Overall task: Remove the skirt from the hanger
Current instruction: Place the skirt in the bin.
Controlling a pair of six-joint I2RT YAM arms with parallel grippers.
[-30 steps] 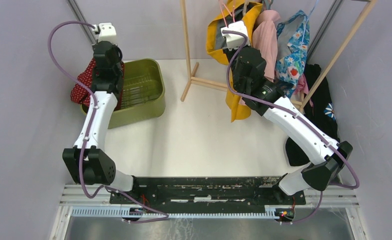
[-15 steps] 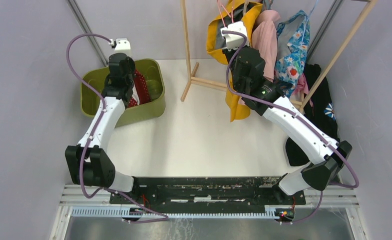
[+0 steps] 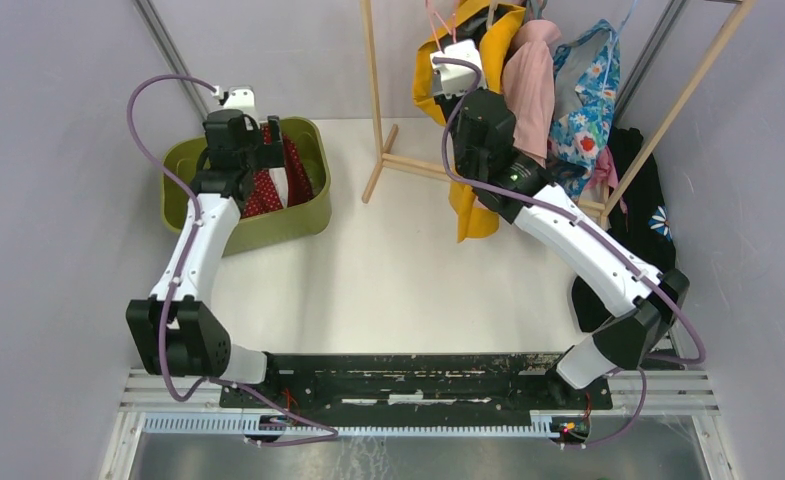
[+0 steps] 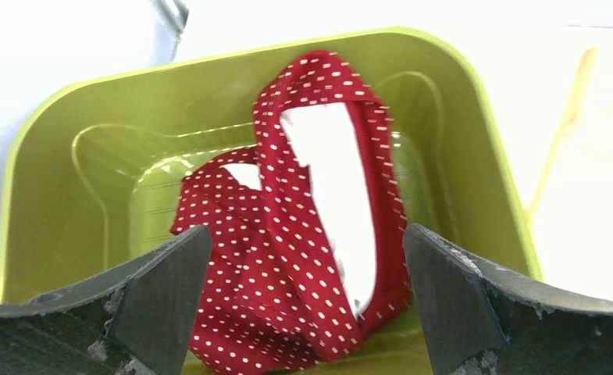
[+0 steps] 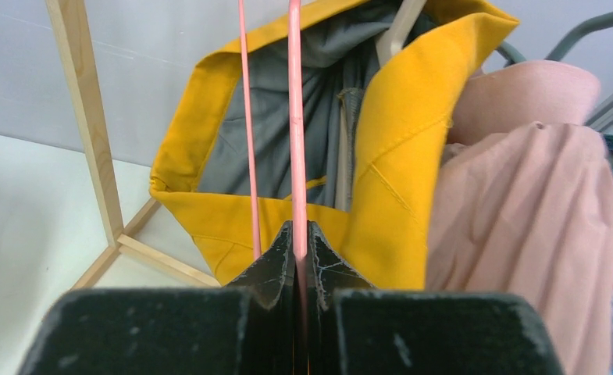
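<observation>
Red cloth with white dots, the skirt (image 4: 295, 266), lies crumpled in the olive-green plastic bin (image 4: 69, 180) at the far left of the white table (image 3: 398, 270). Its white lining is turned up in the middle, and one fold leans against the bin's far wall. The skirt is off the hanger and well apart from it. The left gripper (image 4: 304, 234) hangs over the bin with its jaws spread wide, one finger on each side of the skirt in the wrist view, and nothing between them. On the far right, the right gripper (image 5: 296, 230) is raised in front of the wooden clothes rack (image 5: 84, 117), its jaws pressed together on a thin bar of the pink wire hanger (image 5: 294, 117), which runs straight up out of them. A second pink bar runs just to its left. Behind the hanger a yellow coat (image 5: 397, 156) with grey lining hangs on the rack, a pale pink garment (image 5: 522, 219) is just to its right, then a blue floral one (image 3: 588, 90), and a black one (image 3: 648, 210) is nearer on the right.
</observation>
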